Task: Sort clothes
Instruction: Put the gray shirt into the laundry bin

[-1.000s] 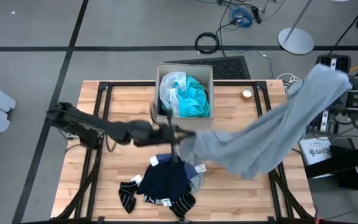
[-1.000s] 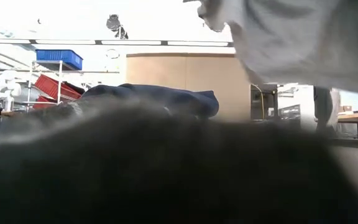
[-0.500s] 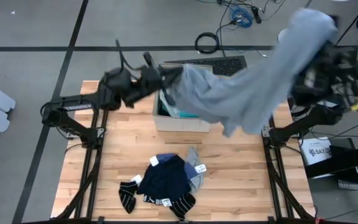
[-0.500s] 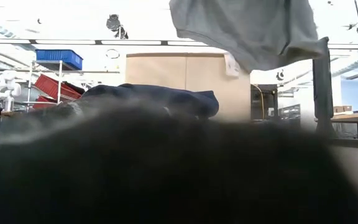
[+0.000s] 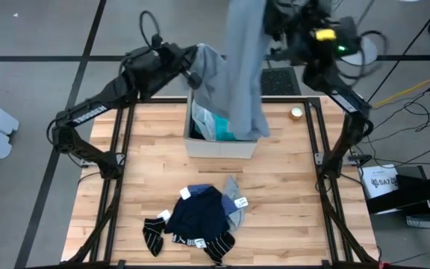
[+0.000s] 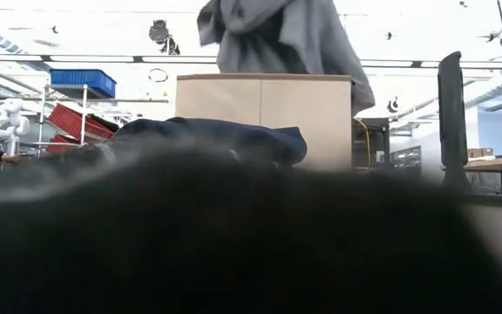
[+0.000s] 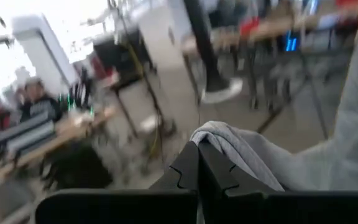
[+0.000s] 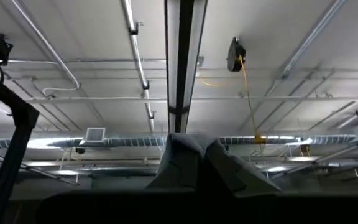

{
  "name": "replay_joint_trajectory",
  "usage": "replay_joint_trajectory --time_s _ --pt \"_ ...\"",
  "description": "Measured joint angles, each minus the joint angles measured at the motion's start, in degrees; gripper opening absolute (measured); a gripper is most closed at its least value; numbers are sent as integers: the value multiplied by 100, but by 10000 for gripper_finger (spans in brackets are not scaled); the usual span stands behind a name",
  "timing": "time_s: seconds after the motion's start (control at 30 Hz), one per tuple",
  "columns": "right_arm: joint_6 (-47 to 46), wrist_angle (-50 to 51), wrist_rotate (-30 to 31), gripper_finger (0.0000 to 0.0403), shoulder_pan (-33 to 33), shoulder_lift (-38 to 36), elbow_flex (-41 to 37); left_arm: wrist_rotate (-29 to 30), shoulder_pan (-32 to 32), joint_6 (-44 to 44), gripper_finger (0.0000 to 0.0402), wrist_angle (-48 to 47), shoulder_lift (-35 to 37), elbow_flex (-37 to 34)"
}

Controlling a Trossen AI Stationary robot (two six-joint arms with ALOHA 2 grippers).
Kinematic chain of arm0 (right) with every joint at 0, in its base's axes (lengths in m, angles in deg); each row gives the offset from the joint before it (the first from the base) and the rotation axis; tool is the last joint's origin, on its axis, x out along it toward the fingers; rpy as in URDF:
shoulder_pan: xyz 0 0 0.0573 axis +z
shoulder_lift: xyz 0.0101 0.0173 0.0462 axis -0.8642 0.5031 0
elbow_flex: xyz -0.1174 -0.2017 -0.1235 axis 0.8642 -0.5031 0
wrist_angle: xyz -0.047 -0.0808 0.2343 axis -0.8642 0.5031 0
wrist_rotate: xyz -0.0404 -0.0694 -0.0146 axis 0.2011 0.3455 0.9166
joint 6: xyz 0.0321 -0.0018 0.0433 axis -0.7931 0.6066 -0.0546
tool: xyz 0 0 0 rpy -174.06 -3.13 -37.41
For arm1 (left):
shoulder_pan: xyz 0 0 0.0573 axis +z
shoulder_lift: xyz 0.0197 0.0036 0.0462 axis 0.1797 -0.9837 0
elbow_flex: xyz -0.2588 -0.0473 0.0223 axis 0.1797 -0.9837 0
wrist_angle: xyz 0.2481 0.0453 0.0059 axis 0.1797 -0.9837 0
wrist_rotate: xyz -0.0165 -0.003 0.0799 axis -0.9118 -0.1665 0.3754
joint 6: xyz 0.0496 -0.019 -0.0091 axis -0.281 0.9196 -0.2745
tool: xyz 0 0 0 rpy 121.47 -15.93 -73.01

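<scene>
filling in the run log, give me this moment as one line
left end effector: shut on grey top | right end effector: shut on grey top | grey top: hanging over beige box | pile: on table

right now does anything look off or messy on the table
Yes: dark clothes and striped socks lie in a loose heap near the table's front edge, unsorted. The grey top hangs over the beige box, partly draped outside it.

Wooden table (image 5: 148, 172), black frame rails. Beige fabric box (image 5: 221, 143) at back middle. Near front edge: navy dotted piece (image 5: 200, 214) piled up, striped socks (image 5: 154, 233) just beside it. Small round thing (image 5: 296, 113) back right.
</scene>
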Motion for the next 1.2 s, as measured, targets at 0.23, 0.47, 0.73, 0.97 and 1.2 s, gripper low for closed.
replay_joint_trajectory --time_s 0.23,0.47,0.73,0.97,1.2 --pt "-776 -134 -385 0 -619 421 8 -1182 426 1117 0 -885 -212 -163" --pt "-803 -84 -705 0 -833 483 11 -1885 455 1420 0 -1035 -840 -570" --pt "-779 25 -920 0 -872 332 8 -2414 487 1135 0 -2016 -1492 -752" --pt "-709 147 -1217 0 -897 251 11 -2871 401 1027 21 -2584 -1474 -757" --pt "-448 476 -1225 0 -911 249 11 -2215 273 934 120 -3005 -1008 -743"
